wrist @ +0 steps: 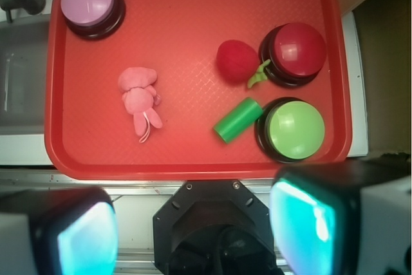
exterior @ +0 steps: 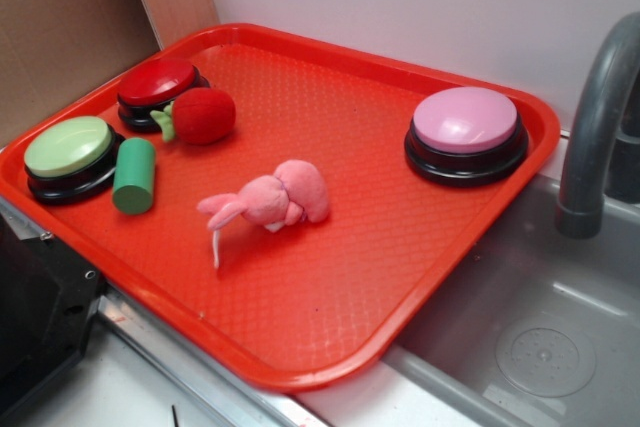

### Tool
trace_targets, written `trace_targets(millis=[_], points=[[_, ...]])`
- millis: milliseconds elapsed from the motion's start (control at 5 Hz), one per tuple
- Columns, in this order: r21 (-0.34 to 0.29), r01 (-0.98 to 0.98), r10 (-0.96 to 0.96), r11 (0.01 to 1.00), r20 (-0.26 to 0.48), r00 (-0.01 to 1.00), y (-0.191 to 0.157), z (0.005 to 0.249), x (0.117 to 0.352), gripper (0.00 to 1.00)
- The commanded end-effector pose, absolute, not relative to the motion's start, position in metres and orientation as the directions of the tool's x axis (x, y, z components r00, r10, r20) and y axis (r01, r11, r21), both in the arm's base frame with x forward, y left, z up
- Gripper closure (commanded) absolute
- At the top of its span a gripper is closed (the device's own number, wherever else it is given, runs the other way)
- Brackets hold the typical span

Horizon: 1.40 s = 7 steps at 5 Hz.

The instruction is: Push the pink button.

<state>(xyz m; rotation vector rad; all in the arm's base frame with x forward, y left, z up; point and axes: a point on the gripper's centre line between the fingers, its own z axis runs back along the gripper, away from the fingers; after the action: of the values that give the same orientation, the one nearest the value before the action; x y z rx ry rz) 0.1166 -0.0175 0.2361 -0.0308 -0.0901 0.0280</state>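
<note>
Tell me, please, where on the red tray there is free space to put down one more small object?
Bare room lies on the tray between the pink button and the plush bunny, and along the near edge below the bunny. It is crowded by the red button, strawberry, green cylinder and green button.

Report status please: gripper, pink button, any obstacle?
Gripper open, high above tray's near edge. Pink button untouched, alone in tray corner beside the faucet. Plush bunny mid-tray, not blocking.

Exterior camera sits low off one corner, looking obliquely across the red tray (exterior: 300, 357) toward the wall. Wrist camera hangs high overhead, looking straight down; both cover the whole tray (wrist: 193, 152).
</note>
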Motion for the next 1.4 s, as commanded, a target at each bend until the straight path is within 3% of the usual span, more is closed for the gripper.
trace_targets(millis=[0,200,400,1000,1200], points=[[-0.032,-0.027,0.029,0.999,0.090,0.996,-0.017,0.236,0.117,0.00],[-0.020,0.073,-0.070,0.997,0.127,0.989,-0.043,0.203,0.167,0.00],[-0.043,0.219,-0.210,0.975,0.165,0.964,-0.080,0.179,0.202,0.00],[-0.043,0.219,-0.210,0.975,0.165,0.964,-0.080,0.179,0.202,0.00],[-0.051,0.268,-0.258,0.962,0.158,0.953,-0.107,0.170,0.224,0.00]])
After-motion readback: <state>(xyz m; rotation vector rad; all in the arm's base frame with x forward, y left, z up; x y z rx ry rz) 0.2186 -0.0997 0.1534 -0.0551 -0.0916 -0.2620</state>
